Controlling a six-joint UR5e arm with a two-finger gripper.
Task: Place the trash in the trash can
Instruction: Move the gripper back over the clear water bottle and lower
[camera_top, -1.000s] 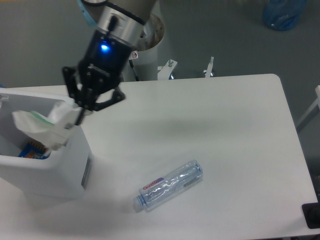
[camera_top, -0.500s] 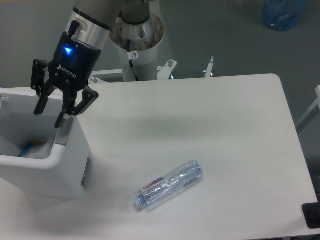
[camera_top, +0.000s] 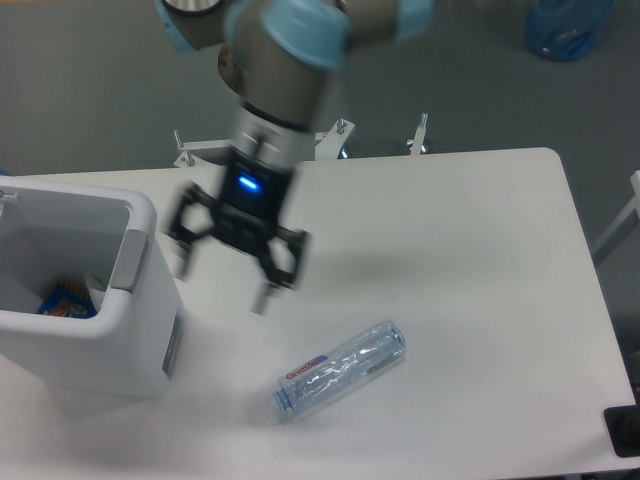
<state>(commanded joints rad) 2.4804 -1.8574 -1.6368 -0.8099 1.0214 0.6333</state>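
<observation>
A crushed clear plastic bottle (camera_top: 338, 370) with a red-and-white label lies on its side on the white table, in the front middle. The trash can (camera_top: 135, 225), a big white bin with a grey strip on its right side, stands at the left edge. A blue and orange item (camera_top: 64, 301) shows inside it. My gripper (camera_top: 222, 287) hangs open and empty between the bin and the bottle, just right of the bin's wall and up-left of the bottle. Motion blurs its fingers.
A blue bag (camera_top: 568, 26) lies on the floor at the top right. A black object (camera_top: 624, 431) sits at the table's front right corner. Metal brackets (camera_top: 420, 135) stand along the back edge behind the arm.
A second ago the gripper held a white wrapper over the bin. It then stood open and empty there. It has since swung right and down toward the bottle.
</observation>
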